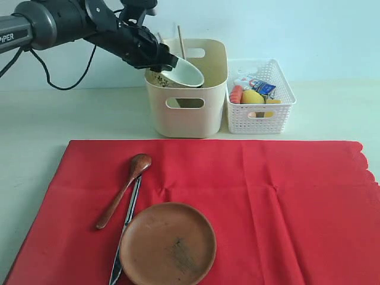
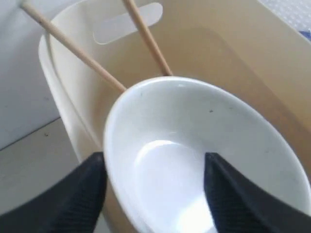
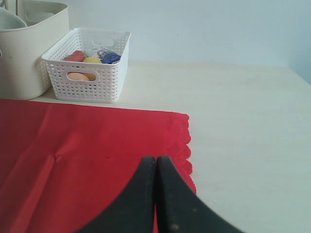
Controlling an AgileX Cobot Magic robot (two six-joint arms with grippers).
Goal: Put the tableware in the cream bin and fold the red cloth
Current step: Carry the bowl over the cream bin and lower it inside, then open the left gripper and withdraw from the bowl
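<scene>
The white bowl (image 1: 184, 74) (image 2: 194, 145) lies tilted in the top of the cream bin (image 1: 187, 116) (image 2: 73, 97), where wooden chopsticks (image 1: 180, 38) (image 2: 77, 51) stand. My left gripper (image 1: 169, 62) (image 2: 153, 187) is open, one finger outside the bowl's rim and one inside. On the red cloth (image 1: 285, 202) (image 3: 73, 155) lie the wooden spoon (image 1: 123, 190), the silver knife (image 1: 127, 228) and the brown plate (image 1: 168, 243), which covers part of the knife. My right gripper (image 3: 156, 162) is shut and empty above the cloth's scalloped edge. The steel cup is out of view.
A white perforated basket (image 1: 261, 113) (image 3: 87, 85) with food items and a small carton stands right of the cream bin (image 3: 24, 53). A pale tabletop (image 3: 243, 121) extends beyond the cloth's scalloped edge.
</scene>
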